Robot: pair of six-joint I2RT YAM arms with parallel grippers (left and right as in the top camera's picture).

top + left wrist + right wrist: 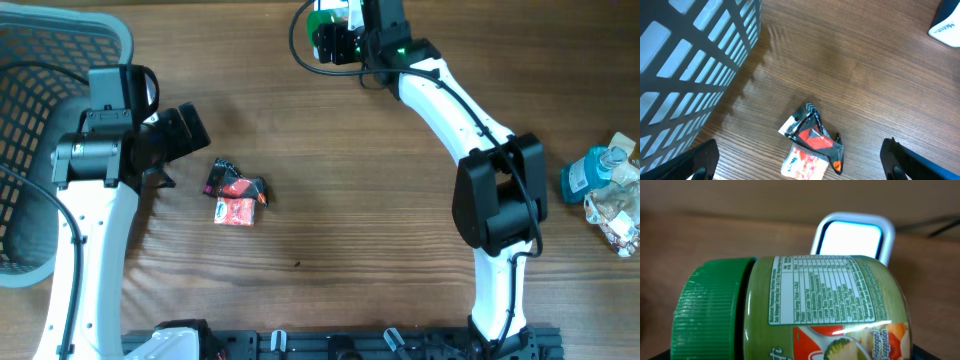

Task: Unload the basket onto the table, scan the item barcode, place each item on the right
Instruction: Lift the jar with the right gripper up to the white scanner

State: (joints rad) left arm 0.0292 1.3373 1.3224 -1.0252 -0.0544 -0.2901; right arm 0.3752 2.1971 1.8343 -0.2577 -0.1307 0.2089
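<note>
- The right end effector (335, 40) is reaching to the far edge of the desk (360, 220) and is pinching a jar (815, 305), holding it on its side.
- The jar is showing a rounded, glossy olive-green body, and a finely ribbed green screw lid (705, 310) is pointing to the left in the right wrist view.
- A paper label (825, 290) is wrapping around the jar, carrying a white table of small print above a picture of vegetables.
- The jar is sitting just in front of a scanner (852, 237), a white rounded-rectangle frame whose window is glowing bright.
- The left end effector (800, 159) is hanging with its black fingers (697, 162) spread wide and holding nothing.
- Crinkled foil packets (236, 195) in black, red and white are lying beneath it on the wood-grain desk.
- A grey plastic lattice basket (40, 100) is standing at the left edge.
- A blue bottle (585, 172) is lying at the right edge, touching a crumpled clear wrapper (615, 215).
</note>
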